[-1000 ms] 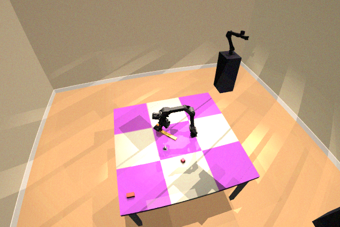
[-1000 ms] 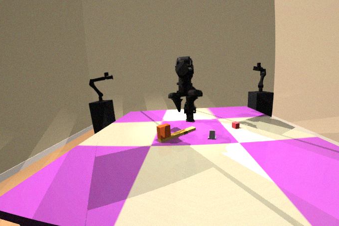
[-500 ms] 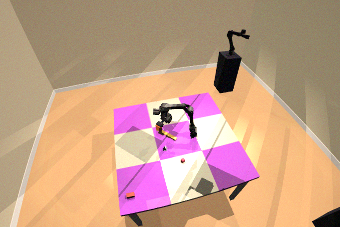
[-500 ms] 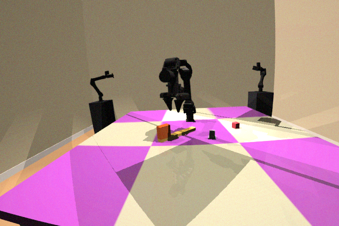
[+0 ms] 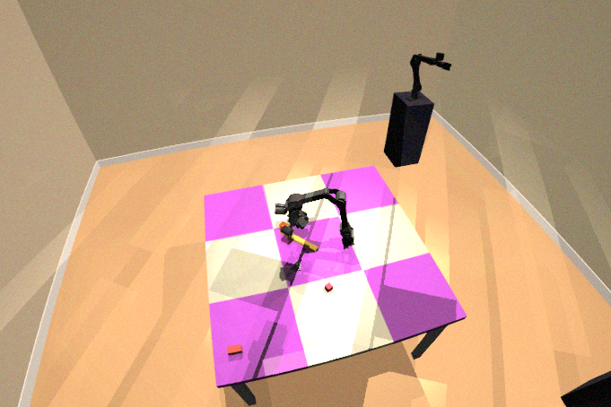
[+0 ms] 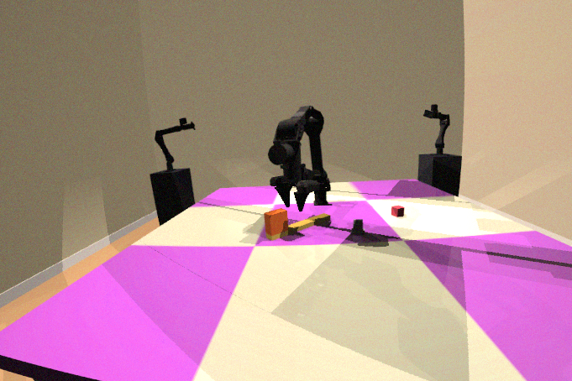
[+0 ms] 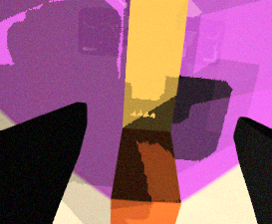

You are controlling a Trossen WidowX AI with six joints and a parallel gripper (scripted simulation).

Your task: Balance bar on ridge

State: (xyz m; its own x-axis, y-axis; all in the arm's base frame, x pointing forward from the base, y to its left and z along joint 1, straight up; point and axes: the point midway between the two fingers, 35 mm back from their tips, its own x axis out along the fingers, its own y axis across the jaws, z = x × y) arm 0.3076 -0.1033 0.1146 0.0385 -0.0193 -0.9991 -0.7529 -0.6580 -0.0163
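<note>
The yellow bar (image 5: 303, 241) (image 6: 307, 222) (image 7: 155, 44) lies on the table, with an orange block (image 5: 283, 224) (image 6: 275, 222) (image 7: 144, 212) standing on one end. The small dark ridge (image 5: 295, 265) (image 6: 358, 226) stands in shadow apart from the bar, to its right in the exterior view. My gripper (image 5: 288, 230) (image 6: 294, 208) (image 7: 163, 119) is open and points down above the bar, near the block end. In the wrist view the bar runs between the two spread fingers, with space on both sides. Neither finger appears to touch it.
A small red cube (image 5: 328, 287) (image 6: 397, 211) sits on a pale square beyond the ridge. A flat red-orange block (image 5: 234, 349) lies near a table corner. Two other arms stand on dark pedestals (image 5: 408, 129) (image 6: 171, 193) off the table.
</note>
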